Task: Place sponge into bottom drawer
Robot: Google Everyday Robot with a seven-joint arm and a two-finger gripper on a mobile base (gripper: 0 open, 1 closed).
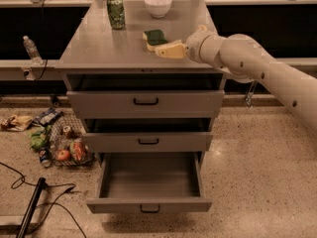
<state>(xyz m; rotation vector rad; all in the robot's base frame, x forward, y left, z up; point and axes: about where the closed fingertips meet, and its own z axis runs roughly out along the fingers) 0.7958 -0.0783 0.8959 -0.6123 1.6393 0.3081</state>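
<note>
the sponge (155, 37) lies on the cabinet top (99, 46), towards the front and right of centre, green scouring face up with a strip of yellow foam showing along its near-left edge. it sits a little askew to the cabinet's edges. its long axis seems to run roughly left to right with a slight slant, though the angle of view makes that hard to be sure of.

the gripper (162, 50) hangs just beside it, at the sponge's near-right corner, pointing leftward along the surface from the arm (257, 66) that reaches in from the right. so the sponge lies just ahead of the gripper's tip, slightly further back on the top. the tip overlaps the sponge's near edge in this view, and contact cannot be made out. whether the gripper is open or closed cannot be told either, since it reads as one tan wedge.

the grasp likely turns on closing across the sponge's short side.

the soda can (116, 13) and the bowl (158, 5) stand further back, apart from the sponge. the bottom drawer (124, 205) is pulled well out, directly below.
</note>
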